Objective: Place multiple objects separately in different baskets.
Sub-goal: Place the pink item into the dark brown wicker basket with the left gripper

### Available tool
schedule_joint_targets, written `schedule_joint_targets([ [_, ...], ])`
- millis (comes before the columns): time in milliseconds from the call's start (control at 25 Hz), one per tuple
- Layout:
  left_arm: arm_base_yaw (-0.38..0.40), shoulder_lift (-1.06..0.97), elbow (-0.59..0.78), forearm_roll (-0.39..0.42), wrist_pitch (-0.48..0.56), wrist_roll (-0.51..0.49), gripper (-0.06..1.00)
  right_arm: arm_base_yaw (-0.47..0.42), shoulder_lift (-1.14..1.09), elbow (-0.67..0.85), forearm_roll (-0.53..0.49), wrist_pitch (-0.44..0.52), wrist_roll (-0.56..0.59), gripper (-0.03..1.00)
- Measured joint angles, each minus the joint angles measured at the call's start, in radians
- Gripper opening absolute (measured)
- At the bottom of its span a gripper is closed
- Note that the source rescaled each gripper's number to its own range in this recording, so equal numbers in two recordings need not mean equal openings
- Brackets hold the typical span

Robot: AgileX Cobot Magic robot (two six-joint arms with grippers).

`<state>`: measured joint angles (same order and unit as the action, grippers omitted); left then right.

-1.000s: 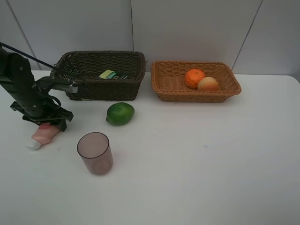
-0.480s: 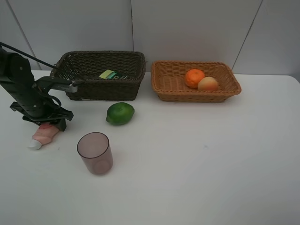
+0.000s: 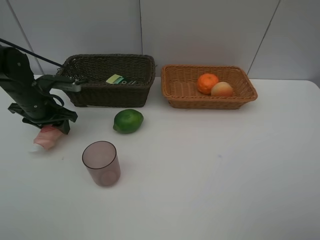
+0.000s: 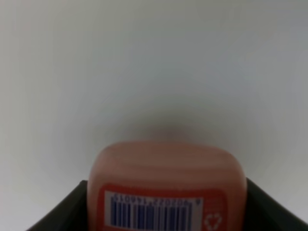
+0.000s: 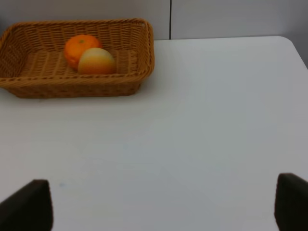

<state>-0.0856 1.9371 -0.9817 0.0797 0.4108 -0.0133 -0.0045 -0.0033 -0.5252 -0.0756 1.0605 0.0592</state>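
From the high camera, the left gripper is clamped on the pink tube at the table's left edge, white cap pointing away from the baskets; I cannot tell if the tube has cleared the surface. The lime and mauve cup sit on the table outside both baskets. The dark basket holds a partly yellow-green item, little of it showing. The light basket holds the mandarin and peach-coloured fruit. The left wrist view shows the tube's barcoded end filling the gap between the dark fingers. The right wrist view shows the right gripper spread wide, empty, above bare table near the light basket. By my reckoning three items are placed and three remain.
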Motion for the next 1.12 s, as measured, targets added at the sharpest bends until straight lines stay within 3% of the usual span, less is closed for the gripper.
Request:
schedule_joint_targets([
  [360,-0.014,-0.166,-0.213,-0.017,0.131,-0.049,0.69,0.000,0.000,0.000,0.000,0.000,0.000,1.00],
  [520,-0.044,-0.165,-0.349,-0.033,0.115,-0.054,0.69,0.000,0.000,0.000,0.000,0.000,0.000,1.00],
  [680,-0.047,-0.124,-0.422,-0.037,-0.023,-0.054,0.69,0.000,0.000,0.000,0.000,0.000,0.000,1.00],
  [760,-0.047,-0.066,-0.425,-0.037,-0.189,-0.054,0.69,0.000,0.000,0.000,0.000,0.000,0.000,1.00],
  [880,-0.047,-0.005,-0.426,-0.037,-0.345,-0.054,0.69,0.000,0.000,0.000,0.000,0.000,0.000,1.00],
  [1120,-0.047,0.104,-0.426,-0.037,-0.482,-0.055,0.69,0.000,0.000,0.000,0.000,0.000,0.000,1.00],
])
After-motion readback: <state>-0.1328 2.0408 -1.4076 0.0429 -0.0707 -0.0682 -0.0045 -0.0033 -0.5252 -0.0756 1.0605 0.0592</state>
